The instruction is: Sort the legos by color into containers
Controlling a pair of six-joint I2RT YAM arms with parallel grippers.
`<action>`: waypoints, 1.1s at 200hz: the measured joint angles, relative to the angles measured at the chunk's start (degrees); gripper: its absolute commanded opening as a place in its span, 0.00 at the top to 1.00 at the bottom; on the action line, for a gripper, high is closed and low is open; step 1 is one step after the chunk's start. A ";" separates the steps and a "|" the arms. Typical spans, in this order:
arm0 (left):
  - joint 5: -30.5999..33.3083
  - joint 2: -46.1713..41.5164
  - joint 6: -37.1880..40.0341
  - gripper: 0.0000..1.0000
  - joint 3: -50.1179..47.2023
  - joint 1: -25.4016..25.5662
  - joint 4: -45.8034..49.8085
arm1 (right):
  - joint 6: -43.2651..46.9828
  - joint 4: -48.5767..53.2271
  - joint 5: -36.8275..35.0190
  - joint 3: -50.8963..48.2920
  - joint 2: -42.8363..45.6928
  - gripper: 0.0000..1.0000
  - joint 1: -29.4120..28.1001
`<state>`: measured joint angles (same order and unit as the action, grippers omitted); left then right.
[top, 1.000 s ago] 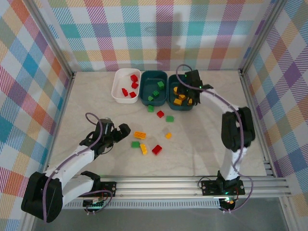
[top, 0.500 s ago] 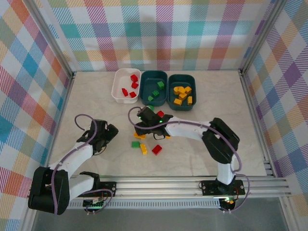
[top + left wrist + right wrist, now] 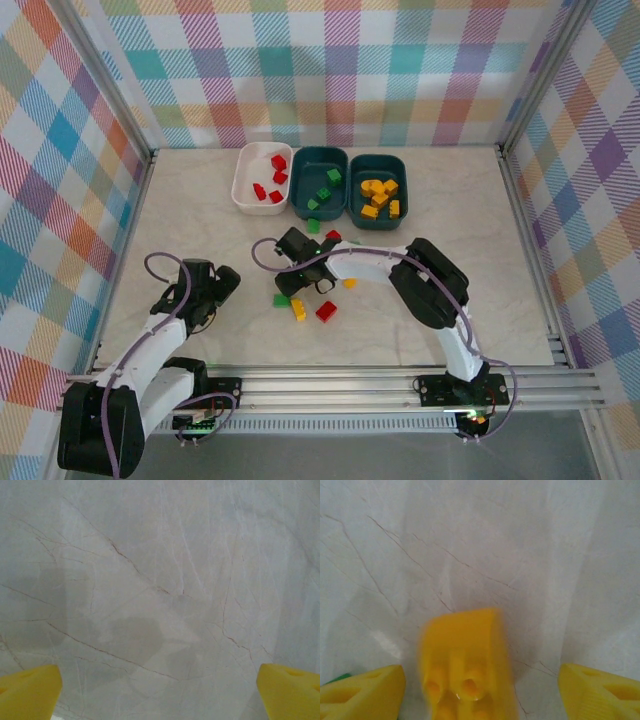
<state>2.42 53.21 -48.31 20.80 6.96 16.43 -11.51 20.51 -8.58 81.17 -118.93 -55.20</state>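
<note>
Near-left: left gripper (image 3: 160, 692) jaws wide, empty, above bare table (image 3: 160, 555). Mid-table: right gripper (image 3: 480, 692) jaws apart, straddling yellow brick (image 3: 462, 650), not touching. Likely light, rigid, slick; pinch flat long sides, centred, else may twist out. Loose legos (image 3: 326, 311) beside. Far edge: bins (image 3: 377, 192).

Overhead camera; both wrist cameras close above table (image 3: 450, 220)
</note>
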 measured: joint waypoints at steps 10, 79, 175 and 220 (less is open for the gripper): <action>-0.22 -0.04 -0.13 0.00 0.00 0.00 0.02 | 0.07 0.28 -0.50 0.55 -0.35 0.21 0.00; -0.44 -0.76 -0.13 0.00 -0.04 0.00 0.04 | -1.05 -0.26 0.26 1.25 -0.92 0.51 1.68; -5.44 -1.16 0.33 0.05 -0.87 1.31 -3.23 | -3.28 -2.23 -3.37 -3.82 8.79 0.61 8.66; -5.77 6.69 4.35 0.16 3.78 12.41 -3.80 | -7.13 -2.71 -3.58 3.45 9.16 0.62 28.59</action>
<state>-3.36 59.90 -43.97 24.58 19.38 12.62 -18.63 17.80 -12.16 84.62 -109.78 -26.61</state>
